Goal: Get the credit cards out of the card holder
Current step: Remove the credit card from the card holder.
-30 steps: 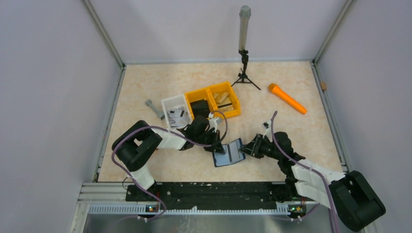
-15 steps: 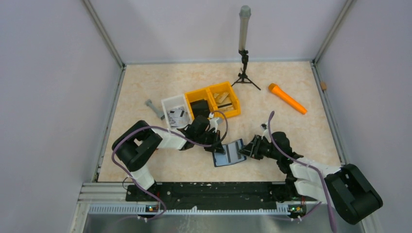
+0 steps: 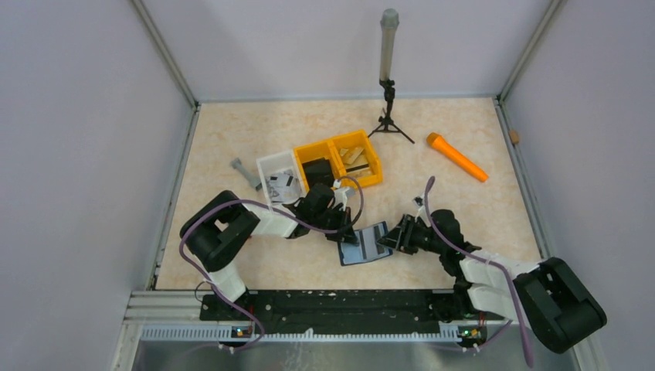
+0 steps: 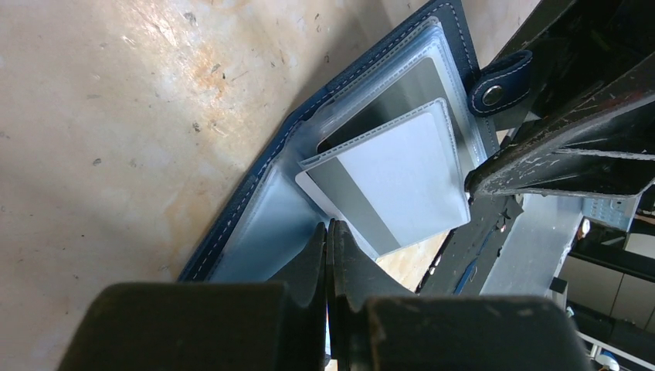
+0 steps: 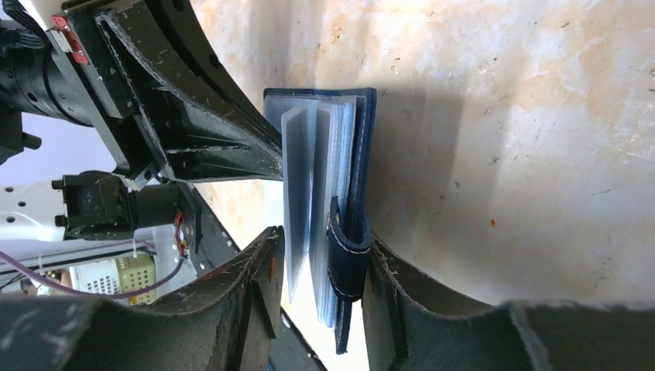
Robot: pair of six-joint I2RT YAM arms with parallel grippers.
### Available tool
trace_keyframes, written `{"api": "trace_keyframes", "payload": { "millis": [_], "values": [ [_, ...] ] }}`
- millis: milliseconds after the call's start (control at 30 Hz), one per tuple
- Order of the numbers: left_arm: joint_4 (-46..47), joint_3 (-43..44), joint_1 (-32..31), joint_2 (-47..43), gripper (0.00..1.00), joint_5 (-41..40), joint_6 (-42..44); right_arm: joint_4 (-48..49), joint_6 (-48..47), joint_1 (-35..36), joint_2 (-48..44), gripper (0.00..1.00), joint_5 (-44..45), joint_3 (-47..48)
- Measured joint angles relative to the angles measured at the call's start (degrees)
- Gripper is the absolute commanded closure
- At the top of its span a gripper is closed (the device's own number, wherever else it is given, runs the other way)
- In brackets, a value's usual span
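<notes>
Top external: beige table (image 3: pixel 232 139); left end effector (image 3: pixel 348 233) shut, right end effector (image 3: pixel 389 239) parted around card holder (image 3: pixel 363 247).

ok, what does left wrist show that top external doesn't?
Left wrist only: a silvery-grey card with a dark stripe, sitting in a clear sleeve, and the holder's snap strap. Top external only: the yellow bin, white tray, orange stick and tripod stand. Both: the open card holder on the table, with the left tool shut at one edge and the right tool at the opposite edge.
</notes>
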Motion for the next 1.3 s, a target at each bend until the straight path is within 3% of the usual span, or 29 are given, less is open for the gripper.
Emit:
{"api": "trace_keyframes", "payload": {
  "millis": [200, 333, 467, 733, 900, 1033, 1300],
  "values": [
    [-0.5, 0.3, 0.0, 0.0, 1.00, 0.0, 0.0, 1.7, 1.2, 0.0, -0.6, 0.52, 0.2, -0.1],
    [-0.7, 0.4, -0.1, 0.0, 1.00, 0.0, 0.3, 1.8, 1.5, 0.0, -4.7, 0.58, 0.8, -0.1],
    [-1.1, 0.6, -0.1, 0.0, 1.00, 0.0, 0.6, 1.4, 1.2, 0.0, -5.6, 0.69, 1.0, -0.1],
    [-2.1, 1.3, -0.3, 0.1, 1.00, -0.1, 0.9, 0.4, -0.2, 0.0, -1.7, 0.57, 1.0, 0.0],
    [-2.5, 1.4, -0.3, 0.2, 1.00, -0.1, 1.0, -0.3, -0.9, 0.0, 0.1, 0.62, 1.0, 0.5],
    [-2.7, 1.7, -0.3, 0.4, 1.00, 0.0, 1.0, -0.3, -1.1, 0.0, 0.2, 0.60, 1.1, 0.9],
    [-3.0, 1.9, -0.4, 0.4, 1.00, 0.0, 1.0, -0.7, -1.1, 0.0, -1.9, 0.79, 2.2, 0.9]
  ]
}}
